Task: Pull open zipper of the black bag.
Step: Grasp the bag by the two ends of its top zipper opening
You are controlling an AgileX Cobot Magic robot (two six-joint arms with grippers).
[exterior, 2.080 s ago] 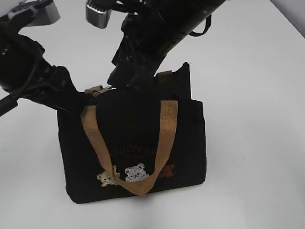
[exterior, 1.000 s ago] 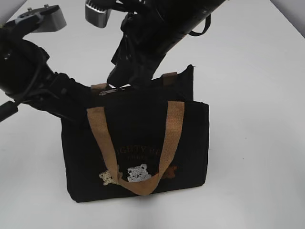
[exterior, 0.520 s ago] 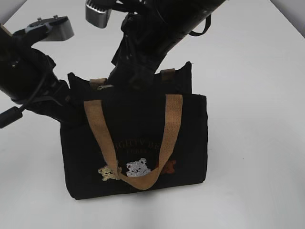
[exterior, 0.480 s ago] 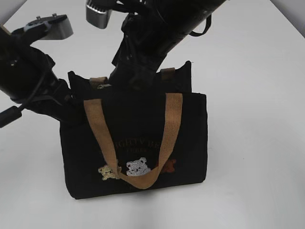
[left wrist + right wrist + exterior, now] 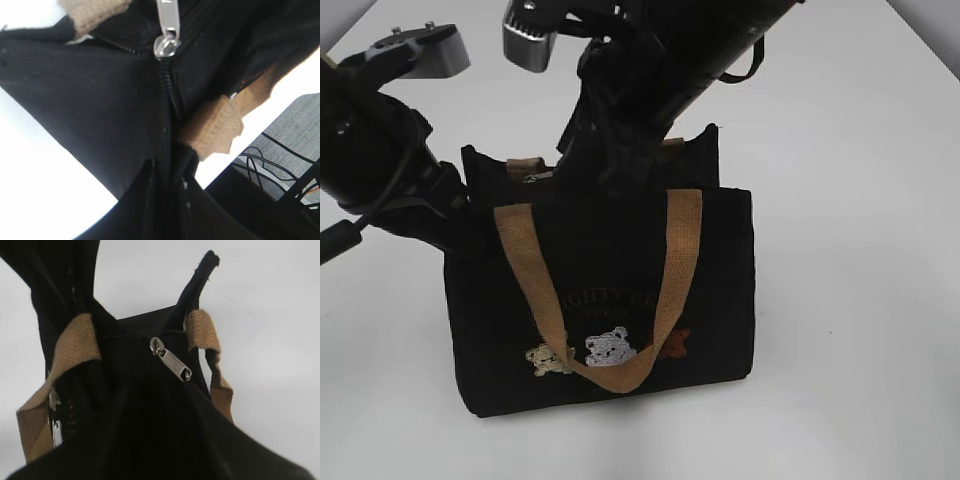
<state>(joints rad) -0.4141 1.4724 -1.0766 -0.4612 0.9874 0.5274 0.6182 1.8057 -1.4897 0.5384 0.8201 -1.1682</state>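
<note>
We note the white table (image 5: 860,200) first, then the black bag (image 5: 610,330) standing upright on it at centre, bear patches and tan handle facing the near side. Both arms come down on its top edge from the far side: the left gripper (image 5: 460,225) at the bag's upper left corner, the right gripper (image 5: 610,165) over the middle of the top. In the left wrist view the left jaws are closed to a slit on black fabric at the bag's left end, right at the end of the zip line, so we read this as a pinch on the bag itself that anchors it. The zipper (image 5: 167,85) runs along the top edge, left to right in the scene, its long axis crossing straight under the right arm. The silver pull (image 5: 171,360) sits near the left end, just beside the left tan strap tab (image 5: 527,165), and lies flat on the fabric. The right arm is the nearer to it. Its fingertips show only dimly against the dark cloth, but they have not yet closed on the pull. We judge the coming move must carry the pull rightward, away from the anchored corner.
</note>
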